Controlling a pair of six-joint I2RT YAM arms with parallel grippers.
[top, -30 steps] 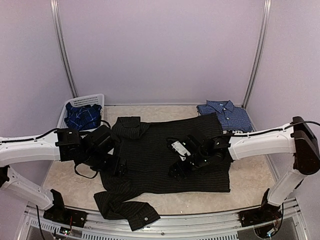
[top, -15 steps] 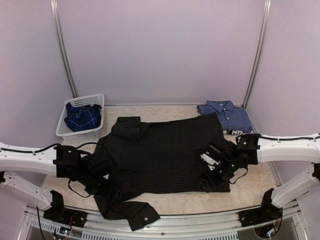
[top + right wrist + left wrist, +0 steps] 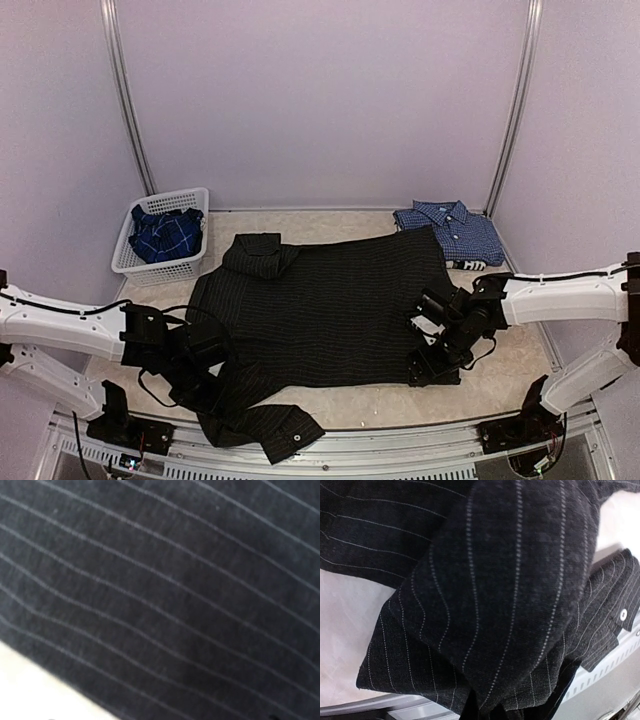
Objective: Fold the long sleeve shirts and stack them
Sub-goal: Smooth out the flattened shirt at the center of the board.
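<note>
Sleeve of black pinstriped shirt (image 3: 320, 300) was pinched by left tool (image 3: 212, 375).
Hem was found just under the wide-spread right tool (image 3: 434, 363).

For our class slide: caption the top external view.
The left gripper grips the black pinstriped shirt; the right gripper sits open at its corner.

On my screen the black shirt (image 3: 330, 300) is a woven cloth, matt and a little fuzzy, with thin pale stripes in the weave. Its cuff button (image 3: 622, 614) is small, pale and shiny. The checked shirt (image 3: 448, 232) and the plaid shirt (image 3: 165, 232) are matt cloth too. The basket (image 3: 160, 267) is white plastic with a light gloss. The table (image 3: 510, 350) looks like pale mottled stone, quite smooth. The left arm (image 3: 60, 325) and right arm (image 3: 565, 293) have glossy white shells, and the post (image 3: 125, 110) is dull metal.
</note>
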